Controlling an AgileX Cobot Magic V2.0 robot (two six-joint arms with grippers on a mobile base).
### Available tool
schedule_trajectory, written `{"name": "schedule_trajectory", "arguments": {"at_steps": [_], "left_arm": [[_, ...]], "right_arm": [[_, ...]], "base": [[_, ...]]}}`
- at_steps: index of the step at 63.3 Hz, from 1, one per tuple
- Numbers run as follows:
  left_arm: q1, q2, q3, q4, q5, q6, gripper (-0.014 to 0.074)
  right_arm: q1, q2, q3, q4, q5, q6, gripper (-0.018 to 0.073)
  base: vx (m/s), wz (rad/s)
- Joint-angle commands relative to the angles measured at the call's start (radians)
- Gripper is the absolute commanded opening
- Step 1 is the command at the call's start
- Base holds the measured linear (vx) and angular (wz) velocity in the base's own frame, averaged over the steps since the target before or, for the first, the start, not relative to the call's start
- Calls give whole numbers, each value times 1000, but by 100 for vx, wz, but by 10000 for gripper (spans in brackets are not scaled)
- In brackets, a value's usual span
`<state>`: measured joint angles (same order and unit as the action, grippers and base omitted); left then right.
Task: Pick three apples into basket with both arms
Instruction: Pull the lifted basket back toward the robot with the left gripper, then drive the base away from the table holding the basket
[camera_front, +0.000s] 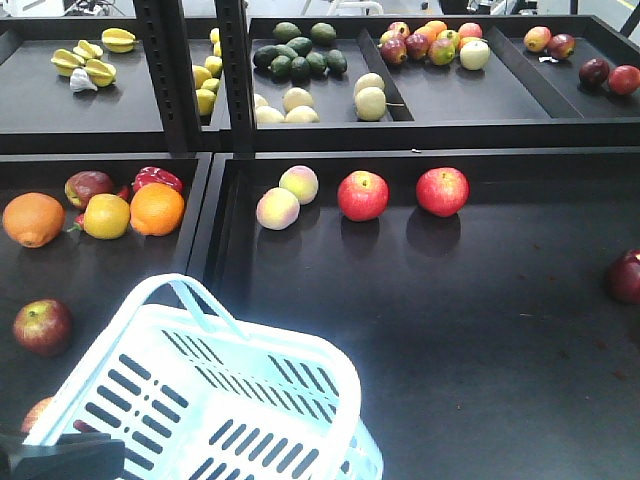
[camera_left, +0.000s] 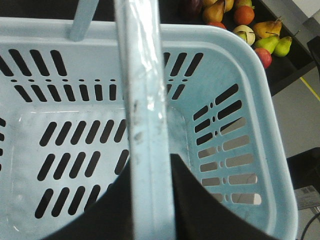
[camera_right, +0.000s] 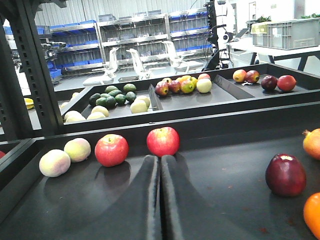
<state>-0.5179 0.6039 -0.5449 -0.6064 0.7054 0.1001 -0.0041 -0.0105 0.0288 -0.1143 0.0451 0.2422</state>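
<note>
I read left jaws pinching the basket (camera_left: 270, 125) by its handle (camera_left: 145, 100); right jaws pressed together, red apple (camera_right: 162, 141) at 12 o'clock.

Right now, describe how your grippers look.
The right gripper has two smooth matte-black fingers, broad at the base, tapering to rounded tips. The left gripper shows the same plain black curved fingers. No cables or markings are visible on the fingers.

From here the basket (camera_front: 200, 400) sits at seven o'clock. Behind it at twelve lies the first apple (camera_front: 363, 195), the second apple (camera_front: 442, 191) just right, and the third apple (camera_front: 42, 326) at nine.
</note>
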Motion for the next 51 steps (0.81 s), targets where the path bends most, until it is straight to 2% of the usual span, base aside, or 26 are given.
{"name": "schedule_trajectory", "arguments": {"at_steps": [1, 51], "left_arm": [[-3, -2, -34, -39, -72, 0, -7], [-3, -2, -34, -39, -58, 0, -7]], "right_arm": [[-5, -11, 13, -11, -73, -5, -1], [-5, -11, 13, -11, -73, -5, -1]], "base": [[0, 0], [-4, 5]]}}
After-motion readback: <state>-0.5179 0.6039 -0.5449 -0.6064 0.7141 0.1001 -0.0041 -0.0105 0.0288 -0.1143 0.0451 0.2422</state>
